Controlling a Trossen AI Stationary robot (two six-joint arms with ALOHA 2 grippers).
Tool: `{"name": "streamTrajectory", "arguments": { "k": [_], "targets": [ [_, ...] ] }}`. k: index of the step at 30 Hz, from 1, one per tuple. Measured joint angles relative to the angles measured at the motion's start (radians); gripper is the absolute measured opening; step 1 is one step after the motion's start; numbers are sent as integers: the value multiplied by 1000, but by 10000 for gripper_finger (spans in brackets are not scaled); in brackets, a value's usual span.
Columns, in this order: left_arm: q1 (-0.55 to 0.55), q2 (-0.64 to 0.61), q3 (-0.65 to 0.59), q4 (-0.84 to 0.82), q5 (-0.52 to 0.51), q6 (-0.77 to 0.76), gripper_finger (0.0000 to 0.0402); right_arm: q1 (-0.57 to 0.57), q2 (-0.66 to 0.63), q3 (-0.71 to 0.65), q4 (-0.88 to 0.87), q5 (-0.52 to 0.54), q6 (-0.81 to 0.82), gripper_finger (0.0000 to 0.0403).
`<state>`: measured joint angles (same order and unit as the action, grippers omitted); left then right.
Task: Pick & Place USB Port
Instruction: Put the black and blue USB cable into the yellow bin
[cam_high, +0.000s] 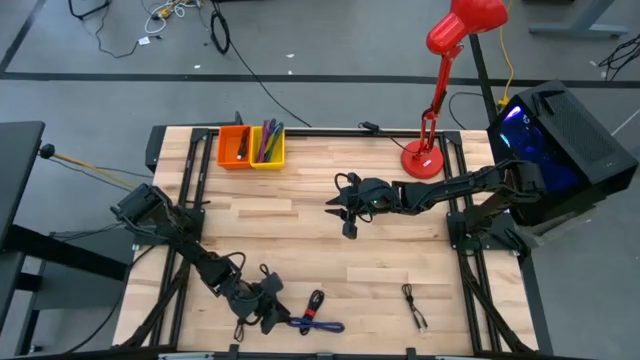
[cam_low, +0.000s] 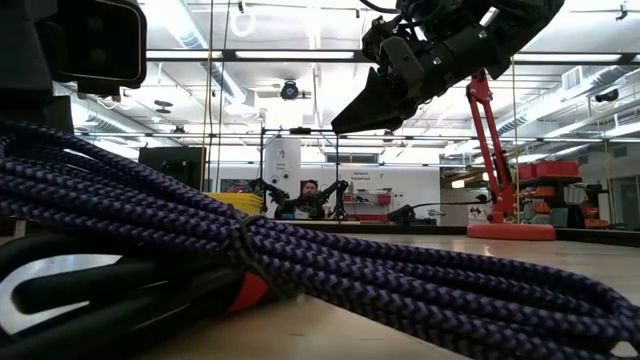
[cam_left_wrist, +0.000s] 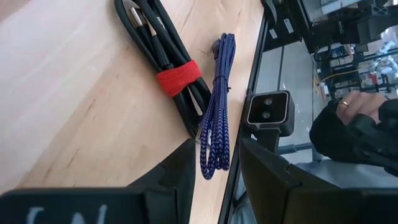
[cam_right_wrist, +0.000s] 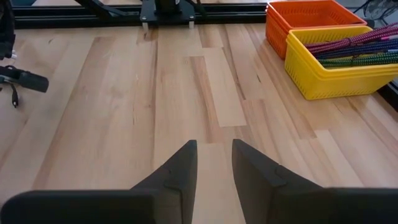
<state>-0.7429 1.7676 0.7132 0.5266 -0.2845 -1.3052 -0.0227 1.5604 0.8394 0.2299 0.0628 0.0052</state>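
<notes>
A purple braided USB cable (cam_left_wrist: 217, 106) lies coiled near the table's front edge, also seen in the high view (cam_high: 322, 325) and close up in the low view (cam_low: 350, 270). Partly under it lies a black cable bundle bound with a red tie (cam_left_wrist: 179, 78) (cam_high: 315, 300). My left gripper (cam_left_wrist: 214, 177) (cam_high: 268, 308) is open, low over the table. Its fingers stand on either side of the purple cable's near looped end. My right gripper (cam_right_wrist: 214, 158) (cam_high: 340, 207) hangs open above the table's middle, with nothing between its fingers. My left gripper has the purple cable's near looped end (cam_left_wrist: 214, 158) in the gap between its fingers, which slant down along the cable. The cable lies across the black bundle. Whether a finger (cam_left_wrist: 183, 165) touches it, I cannot tell.
A second thin black cable (cam_high: 415, 306) lies at the front right. An orange bin (cam_high: 234, 147) and a yellow bin (cam_right_wrist: 339, 65) with coloured cables stand at the far edge, and a red lamp (cam_high: 430, 150) at the far right. A small camera (cam_left_wrist: 267, 109) sits at the front edge; a person's hand (cam_left_wrist: 354, 109) shows beyond it.
</notes>
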Motion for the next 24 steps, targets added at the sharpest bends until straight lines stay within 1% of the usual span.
{"name": "streamTrajectory", "arguments": {
  "k": [8,15,20,24],
  "targets": [
    [1,0,0,-13,-10,-20,128,0,0,0,0,0,-1,102],
    [14,0,0,-45,13,-19,128,0,0,0,0,0,0,102],
    [19,0,0,-26,34,-7,128,0,0,0,1,0,1,102],
    [29,0,7,21,52,40,128,0,0,0,1,0,1,102]
  ]
}}
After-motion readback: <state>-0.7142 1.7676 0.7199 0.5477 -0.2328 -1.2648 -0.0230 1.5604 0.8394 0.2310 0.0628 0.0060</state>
